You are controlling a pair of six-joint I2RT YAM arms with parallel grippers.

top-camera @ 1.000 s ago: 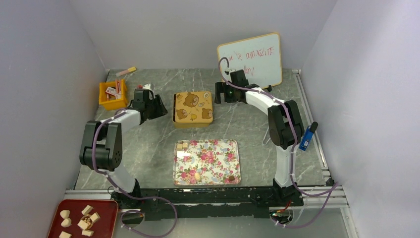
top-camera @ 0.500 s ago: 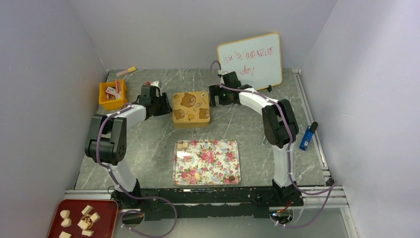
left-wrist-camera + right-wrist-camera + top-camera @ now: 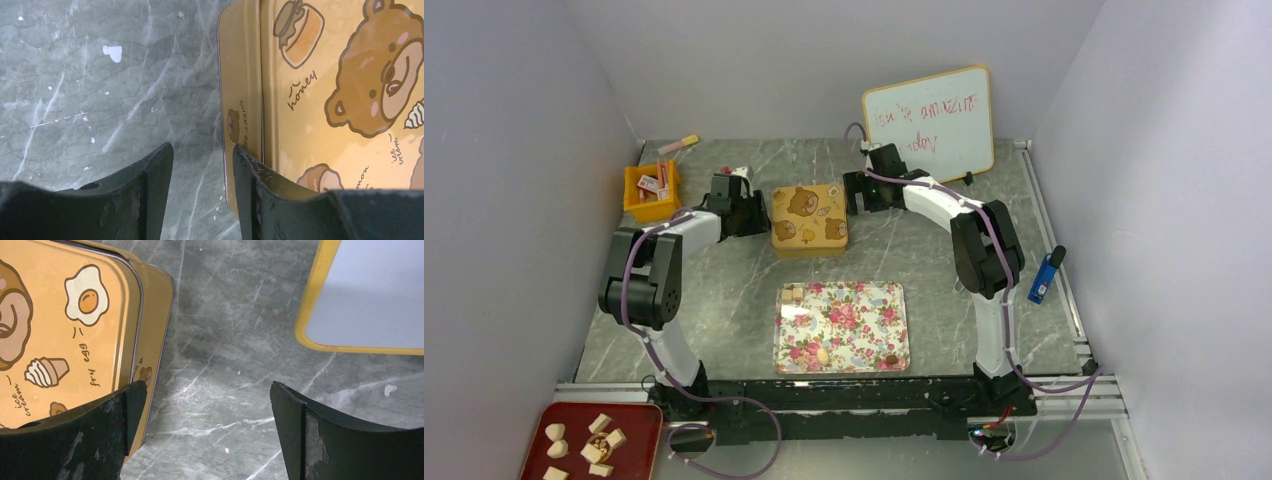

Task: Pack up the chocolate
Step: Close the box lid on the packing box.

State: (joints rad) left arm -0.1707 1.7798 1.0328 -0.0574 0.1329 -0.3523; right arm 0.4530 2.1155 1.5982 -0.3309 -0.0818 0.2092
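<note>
1. Two grippers are flanking the closed bear tin: left gripper half-open, right gripper gaping wide, both holding nothing.
2. Next, I judge, the lid is needing pressing down.
3. Chocolate is waiting on one floral tray: roughly four pieces showing.

You are looking at a robotics lab test cell.
Plain pale walls box in a grey marble-patterned table, two arms are bolted to an aluminium rail, and a handwritten whiteboard leans behind.
</note>
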